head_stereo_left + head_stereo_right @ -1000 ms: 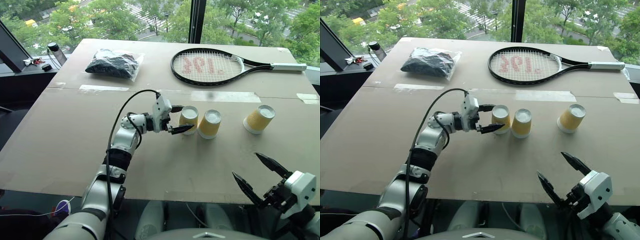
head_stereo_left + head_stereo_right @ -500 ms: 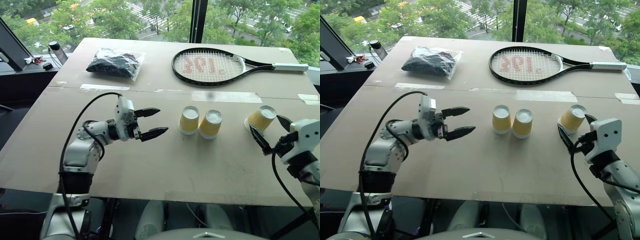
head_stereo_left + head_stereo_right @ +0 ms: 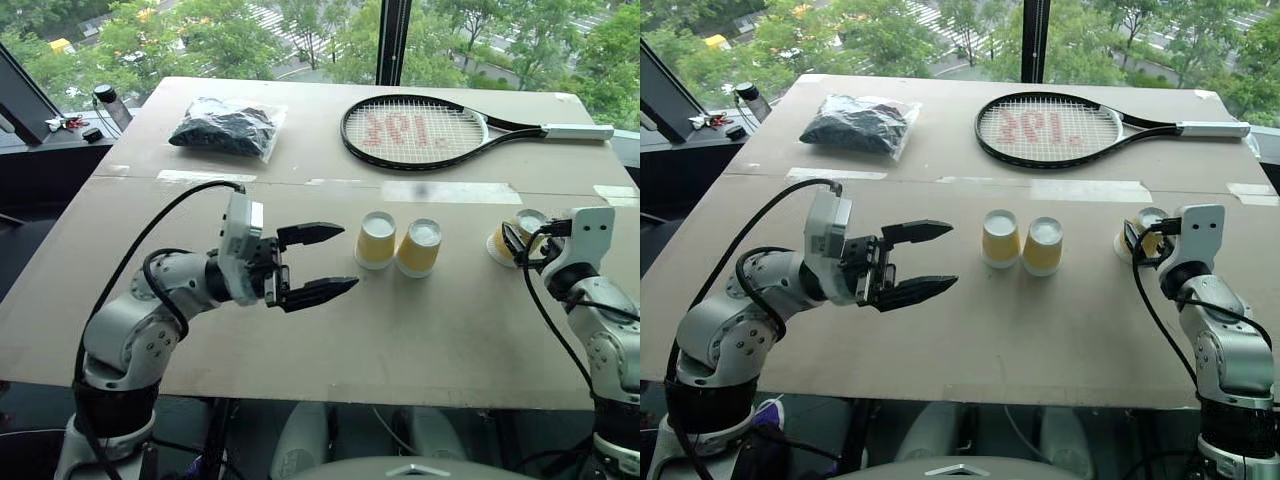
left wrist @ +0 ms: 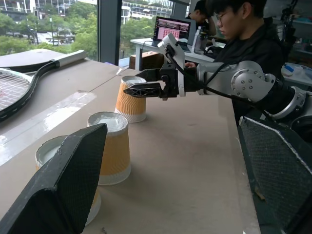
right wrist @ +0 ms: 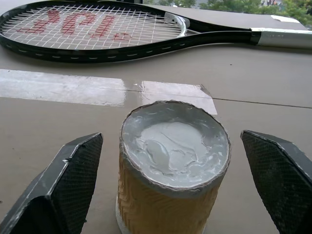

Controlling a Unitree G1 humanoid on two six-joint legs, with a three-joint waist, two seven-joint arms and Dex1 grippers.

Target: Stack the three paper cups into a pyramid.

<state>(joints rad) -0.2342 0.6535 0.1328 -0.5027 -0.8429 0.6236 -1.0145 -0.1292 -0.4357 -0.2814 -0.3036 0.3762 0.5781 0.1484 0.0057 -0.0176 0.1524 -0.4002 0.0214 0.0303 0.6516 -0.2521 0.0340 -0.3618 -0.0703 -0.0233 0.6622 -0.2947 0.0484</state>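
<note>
The left gripper has backed away from the two upside-down paper cups, jaws wide, leaving the base pair side by side. The right gripper has come forward, spread, and now brackets the third cup, not yet clamped. Whether its fingers touch the cup is unclear.

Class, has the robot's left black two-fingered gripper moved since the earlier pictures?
Yes. The left gripper has drawn back leftward from the pair of yellow-orange paper cups it earlier touched; a gap now separates them.

Office – desks, laptop, windows
</note>
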